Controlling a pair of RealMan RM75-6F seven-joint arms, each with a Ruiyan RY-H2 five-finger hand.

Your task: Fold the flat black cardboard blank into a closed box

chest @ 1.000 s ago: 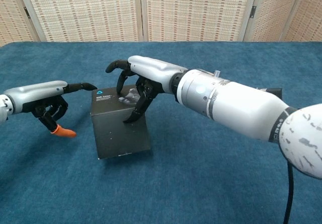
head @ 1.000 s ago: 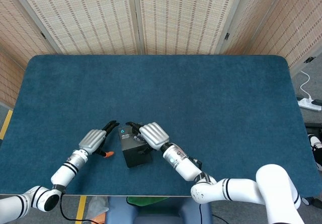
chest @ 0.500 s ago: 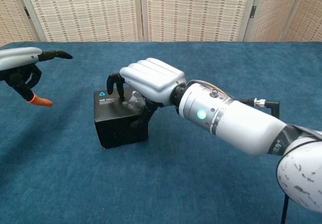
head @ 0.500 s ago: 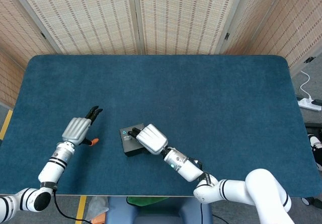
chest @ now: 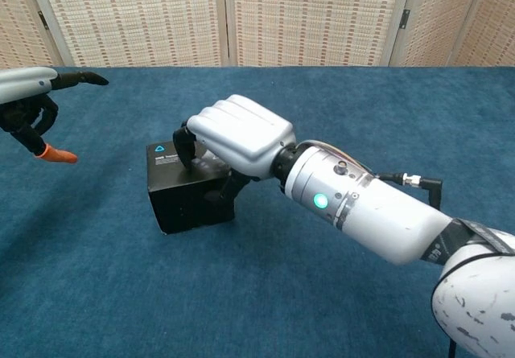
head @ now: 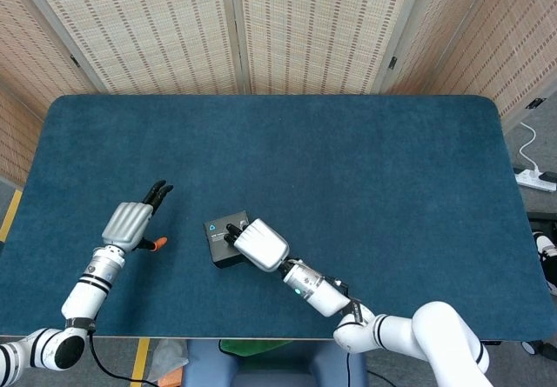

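Cardboard box point(head: 224, 238) stands folded near the front edge of the surface point(head: 348, 170), left of centre, with the right hand point(head: 258, 244) curled over its top, pressing. Left hand point(head: 129, 223) hovers apart toward the left edge, holding nothing, fingers partly extended. The box is judged light, stiff and easily dented: hold it by opposite side walls.

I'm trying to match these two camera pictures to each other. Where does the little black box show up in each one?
Head view: the black box lies low and left of centre on the blue table, partly under the right hand.
Chest view: the black box sits left of centre, the right hand resting on its top.
Shared landmark: the small blue triangle mark on the box's top.
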